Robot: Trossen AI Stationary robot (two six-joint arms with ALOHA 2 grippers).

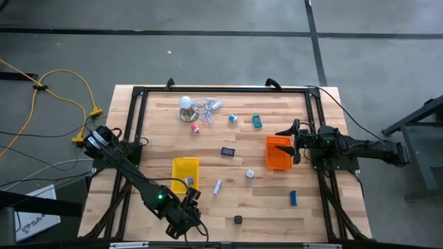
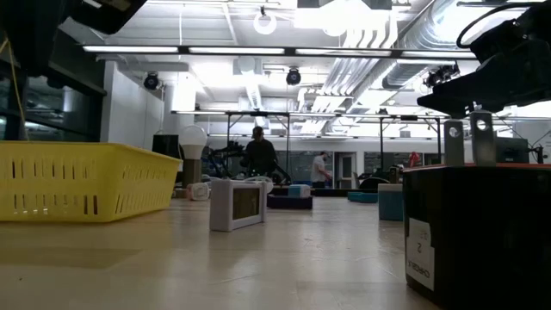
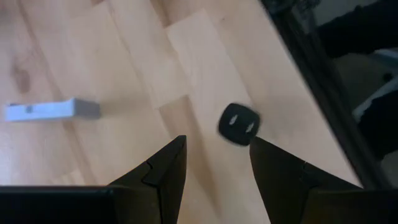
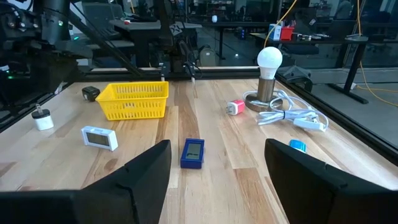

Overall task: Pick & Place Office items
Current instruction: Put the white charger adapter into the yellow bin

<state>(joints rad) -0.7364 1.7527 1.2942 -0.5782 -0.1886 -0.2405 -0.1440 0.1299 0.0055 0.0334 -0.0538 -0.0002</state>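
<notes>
My left gripper (image 1: pixel 192 202) (image 3: pixel 217 148) hovers open near the table's front edge, tilted down, with nothing between its fingers. Just beyond its fingertips a small black plug-like item (image 3: pixel 239 124) (image 1: pixel 238 220) rests on the wood, its two prongs (image 2: pixel 469 138) pointing up. A white block (image 3: pixel 53 110) (image 1: pixel 217 186) stands upright farther off. More office items lie scattered on the table: a dark blue one (image 1: pixel 228 151) (image 4: pixel 193 152), a teal one (image 1: pixel 257 122), a blue one (image 1: pixel 293 198) and a red one (image 1: pixel 195 127). My right gripper (image 1: pixel 294 143) (image 4: pixel 217 152) waits open and level at the orange tray's right side.
A yellow tray (image 1: pixel 185 173) (image 2: pixel 77 181) stands left of centre and an orange tray (image 1: pixel 279 152) at the right. The white dome lamp (image 1: pixel 185 104) and its cord lie at the far edge. A black frame (image 1: pixel 138 93) rims the table. People stand in the room behind.
</notes>
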